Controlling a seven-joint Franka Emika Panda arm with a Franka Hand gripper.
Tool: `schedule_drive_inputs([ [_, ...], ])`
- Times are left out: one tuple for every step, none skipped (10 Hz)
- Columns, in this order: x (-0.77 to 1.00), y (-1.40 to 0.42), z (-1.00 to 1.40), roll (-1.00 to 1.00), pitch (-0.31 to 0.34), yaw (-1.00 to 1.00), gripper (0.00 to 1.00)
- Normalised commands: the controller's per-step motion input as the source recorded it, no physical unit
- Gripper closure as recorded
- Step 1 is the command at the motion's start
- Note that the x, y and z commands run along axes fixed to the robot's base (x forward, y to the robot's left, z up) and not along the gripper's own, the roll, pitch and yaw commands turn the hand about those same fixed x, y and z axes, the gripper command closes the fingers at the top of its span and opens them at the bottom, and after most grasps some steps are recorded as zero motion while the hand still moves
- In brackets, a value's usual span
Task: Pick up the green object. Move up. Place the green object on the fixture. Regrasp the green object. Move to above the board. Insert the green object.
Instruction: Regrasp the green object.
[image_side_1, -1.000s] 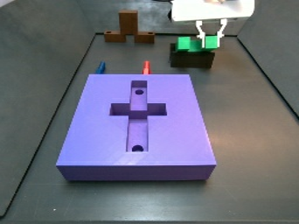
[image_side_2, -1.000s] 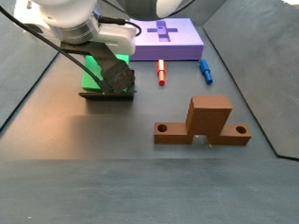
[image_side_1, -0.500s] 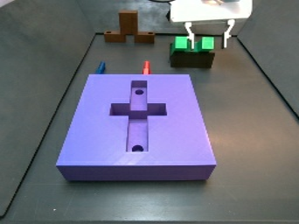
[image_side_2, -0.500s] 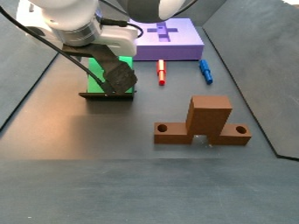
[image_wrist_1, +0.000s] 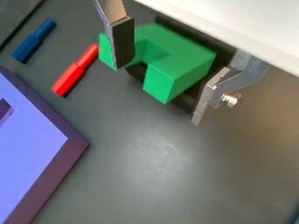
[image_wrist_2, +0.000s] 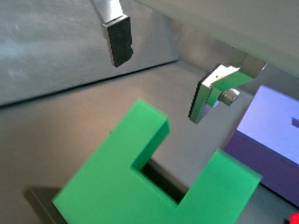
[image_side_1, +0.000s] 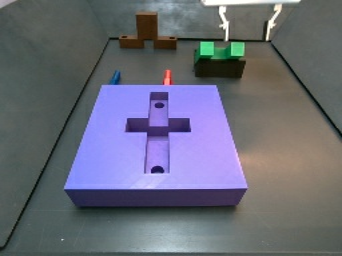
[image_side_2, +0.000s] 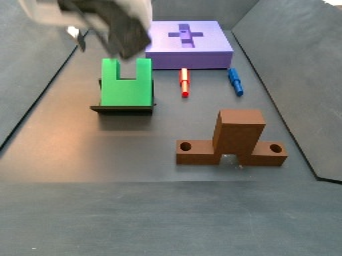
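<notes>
The green object (image_side_1: 221, 49) sits in the slot of the dark fixture (image_side_1: 221, 68), prongs up, free of the fingers. It also shows in a side view (image_side_2: 127, 82) on the fixture (image_side_2: 123, 107). My gripper (image_side_1: 249, 22) is open and empty, raised above the green object; in a side view it is a blur (image_side_2: 114, 30). In both wrist views the green object (image_wrist_1: 170, 63) (image_wrist_2: 128, 175) lies below the spread fingers (image_wrist_1: 117, 39) (image_wrist_2: 118, 44), apart from both. The purple board (image_side_1: 194, 150) lies in front, its cross recess empty.
A red peg (image_side_1: 167, 76) and a blue peg (image_side_1: 115, 76) lie between the board and the back. A brown T-shaped piece (image_side_1: 144, 32) stands at the far back; it shows near the front in a side view (image_side_2: 238, 140). Dark walls bound the floor.
The gripper has opened, let go of the green object and risen straight up. The green object stays on the fixture.
</notes>
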Motion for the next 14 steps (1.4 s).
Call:
schedule_drive_inputs([
  [0.00, -0.26, 0.37, 1.00, 0.086, 0.15, 0.00],
  [0.00, -0.28, 0.26, 1.00, 0.120, 0.15, 0.00],
  [0.00, -0.27, 0.21, 1.00, 0.114, 0.14, 0.00],
  [0.00, -0.27, 0.20, 1.00, 0.094, 0.13, 0.00],
  [0.00, -0.26, 0.17, 1.00, 0.069, 0.13, 0.00],
  [0.00, -0.20, 0.03, 1.00, 0.066, 0.15, 0.00],
  [0.14, -0.12, 0.00, 1.00, 0.020, 0.26, 0.00],
  [0.25, -0.04, 0.00, 1.00, 0.000, 0.37, 0.00],
  [0.19, 0.00, 0.00, 1.00, 0.000, 0.43, 0.00],
  [0.15, 0.00, -0.01, 1.00, 0.000, 0.47, 0.00],
  [0.20, 0.00, -0.05, 1.00, 0.000, 0.50, 0.00],
  [0.19, -0.03, -0.15, 1.00, 0.000, 0.51, 0.00],
  [0.13, -0.04, -0.21, 1.00, -0.023, 0.54, 0.00],
  [0.10, -0.01, -0.17, 1.00, 0.000, 0.37, 0.00],
])
